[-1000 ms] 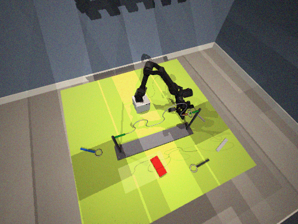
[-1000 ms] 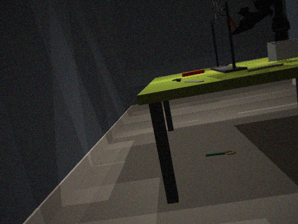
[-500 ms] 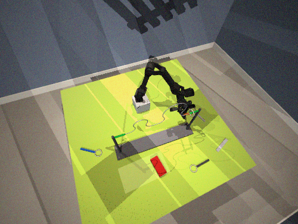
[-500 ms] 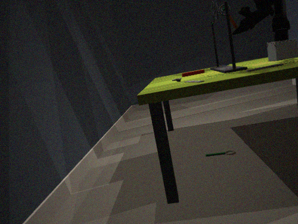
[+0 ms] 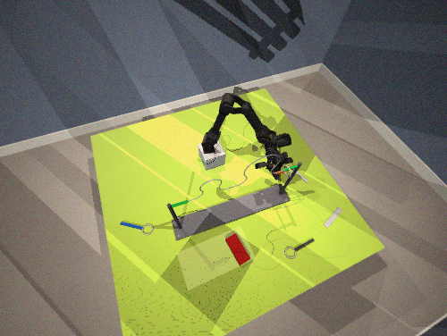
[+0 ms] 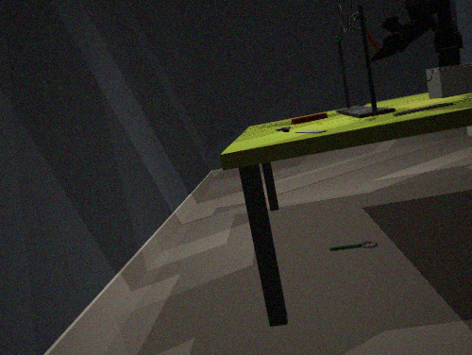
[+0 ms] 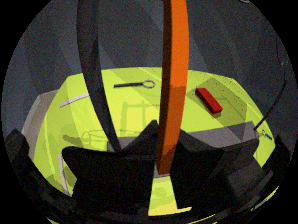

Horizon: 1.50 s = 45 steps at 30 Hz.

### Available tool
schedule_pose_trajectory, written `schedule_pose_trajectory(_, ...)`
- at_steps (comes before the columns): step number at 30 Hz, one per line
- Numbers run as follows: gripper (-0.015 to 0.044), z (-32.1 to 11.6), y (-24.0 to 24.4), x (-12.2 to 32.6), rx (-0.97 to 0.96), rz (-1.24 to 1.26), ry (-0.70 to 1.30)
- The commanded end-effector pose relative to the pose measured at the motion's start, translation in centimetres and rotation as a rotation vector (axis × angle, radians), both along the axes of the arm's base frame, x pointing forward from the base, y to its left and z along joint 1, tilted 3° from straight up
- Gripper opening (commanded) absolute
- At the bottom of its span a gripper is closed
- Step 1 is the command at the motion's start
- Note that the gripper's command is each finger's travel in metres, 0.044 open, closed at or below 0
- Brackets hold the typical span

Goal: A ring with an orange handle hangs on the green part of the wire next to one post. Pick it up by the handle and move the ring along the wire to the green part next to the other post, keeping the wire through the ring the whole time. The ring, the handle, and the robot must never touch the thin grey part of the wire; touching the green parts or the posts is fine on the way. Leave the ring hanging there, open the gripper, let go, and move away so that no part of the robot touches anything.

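My gripper (image 5: 277, 175) (image 7: 158, 124) is shut on the orange handle (image 5: 279, 172) (image 6: 373, 41) (image 7: 175, 90), which stands up from the fingertips in the wrist view. The ring (image 5: 287, 171) appears around the right green part (image 5: 293, 167) in the top view, close to the right post (image 5: 290, 180) (image 6: 367, 66) (image 7: 91, 60). Whether the ring touches the wire is too small to tell. The thin grey wire (image 5: 245, 175) winds from there to the left green part (image 5: 180, 203) beside the left post (image 5: 174, 216) (image 7: 272, 112).
A dark base plate (image 5: 232, 212) joins the posts. A red block (image 5: 238, 249) (image 7: 208, 100), a dark-handled ring (image 5: 305, 244) (image 7: 127, 85) and a blue-handled ring (image 5: 131, 225) lie on the table. Pale strips (image 5: 333, 217) (image 7: 74, 100) lie at the right. A green-handled ring (image 6: 345, 247) lies on the floor.
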<state>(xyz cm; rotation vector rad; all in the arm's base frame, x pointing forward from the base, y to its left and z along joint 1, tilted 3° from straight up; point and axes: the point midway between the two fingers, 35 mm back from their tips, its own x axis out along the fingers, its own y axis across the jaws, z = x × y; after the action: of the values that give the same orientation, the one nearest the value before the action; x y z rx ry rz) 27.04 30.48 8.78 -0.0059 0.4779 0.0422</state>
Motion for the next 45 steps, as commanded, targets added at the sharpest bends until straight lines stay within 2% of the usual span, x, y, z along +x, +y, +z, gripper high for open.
schedule_pose_trajectory(1,-0.0150,-0.1,-0.1,0.0,-0.001,-0.005,-0.003)
schedule_pose_trajectory(15,-0.0150,-0.1,-0.1,0.0,-0.001,-0.005,-0.003)
schedule_pose_trajectory(27,0.0160,0.0,0.0,-0.2,-0.001,-0.001,0.000)
schedule_pose_trajectory(37,0.0160,1.9,-0.2,-4.2,-0.001,-0.005,0.002)
schedule_pose_trajectory(45,0.0160,2.1,-0.3,-4.5,-0.001,-0.005,0.001)
